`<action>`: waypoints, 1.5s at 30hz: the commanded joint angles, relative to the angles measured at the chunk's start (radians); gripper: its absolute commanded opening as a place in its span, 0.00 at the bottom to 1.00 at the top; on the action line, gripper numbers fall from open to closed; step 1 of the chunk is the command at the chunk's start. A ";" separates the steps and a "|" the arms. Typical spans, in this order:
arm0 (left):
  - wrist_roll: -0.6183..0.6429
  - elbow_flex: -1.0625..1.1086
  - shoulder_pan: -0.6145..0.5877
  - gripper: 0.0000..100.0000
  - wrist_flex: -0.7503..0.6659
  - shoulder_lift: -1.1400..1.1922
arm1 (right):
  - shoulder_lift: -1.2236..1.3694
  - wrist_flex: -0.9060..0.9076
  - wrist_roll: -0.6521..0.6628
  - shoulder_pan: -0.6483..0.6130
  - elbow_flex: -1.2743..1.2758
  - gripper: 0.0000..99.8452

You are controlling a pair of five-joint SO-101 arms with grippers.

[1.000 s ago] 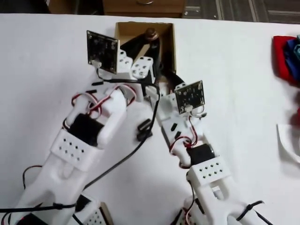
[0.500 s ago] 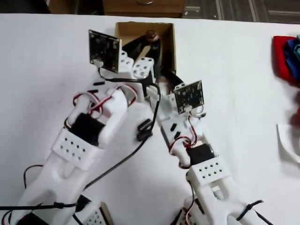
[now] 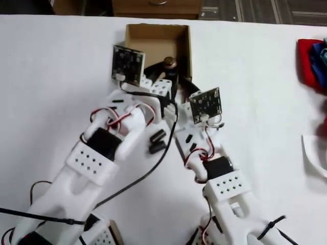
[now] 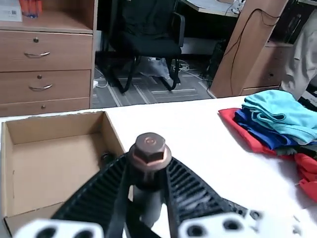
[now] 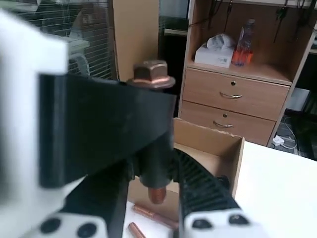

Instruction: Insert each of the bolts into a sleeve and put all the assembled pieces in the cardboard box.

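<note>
The white table (image 3: 265, 153) carried two arms side by side, the left arm (image 3: 102, 148) and the right arm (image 3: 219, 178). Both stretched toward the one cardboard box (image 3: 153, 41) at the far edge. A pile of folded clothes (image 3: 311, 56) in red and blue lay well apart at the table's right side. From above, the two wrists crowded together by the box's near wall, and the copper head of a bolt (image 3: 169, 63) stood up between black fingers there. The left wrist view made the grip plain. The left gripper (image 4: 148, 171) pinched the bolt upright just beneath its hex head, with a ribbed finger (image 4: 193, 191) on each side. The open box lay beyond, with a small dark thing in one corner of it, too small to name. The right wrist view gave what the other two hid, the lower end of the piece. A black sleeve (image 5: 154, 158) ringed the bolt's shank, and the copper tip stuck out below it. That sleeve stood right at the right gripper (image 5: 154, 171), but whether that gripper clamped it could not be told. By count, the high view held two loose sleeves (image 3: 158, 136), lying side by side on the table between the arms, just beside a black cable (image 3: 153, 168). The right wrist view held two loose bolts (image 5: 148, 213) lying on the table in front of the box. One bolt was held.
</note>
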 commanded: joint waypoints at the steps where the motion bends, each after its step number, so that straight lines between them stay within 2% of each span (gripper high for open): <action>1: 0.009 -0.010 -0.017 0.03 0.003 -0.014 | -0.005 -0.024 0.009 -0.005 -0.014 0.02; 10: -0.144 -0.205 -0.021 0.04 0.230 -0.044 | -0.005 -0.024 0.009 -0.005 -0.014 0.02; 16: -0.144 -0.217 -0.018 0.23 0.310 -0.055 | -0.005 -0.022 0.009 -0.005 -0.014 0.02; 18: -0.144 -0.219 -0.020 0.25 0.315 -0.055 | -0.005 -0.022 0.009 -0.005 -0.014 0.02; 23: -0.150 -0.262 -0.021 0.22 0.315 -0.055 | -0.004 -0.021 0.009 -0.005 -0.014 0.02; 28: -0.152 -0.441 -0.055 0.17 0.325 -0.055 | -0.004 -0.021 0.009 -0.005 -0.014 0.02; 31: -0.152 -0.587 -0.080 0.13 0.410 -0.055 | -0.002 -0.019 0.000 -0.005 -0.015 0.02; 34: -0.146 -0.730 -0.109 0.12 0.505 -0.057 | -0.004 -0.010 -0.110 0.004 -0.031 0.02; 36: -0.146 -0.826 -0.149 0.12 0.578 -0.077 | -0.005 0.116 -0.167 0.027 -0.123 0.02; 39: -0.152 -0.880 -0.256 0.12 0.675 -0.120 | 0.005 0.518 -0.215 0.041 -0.381 0.02; 42: -0.155 -0.840 -0.399 0.12 0.850 -0.150 | 0.088 0.834 -0.219 0.010 -0.609 0.02; 45: -0.235 -0.717 -0.526 0.12 0.954 -0.161 | 0.234 0.995 -0.213 0.002 -0.767 0.02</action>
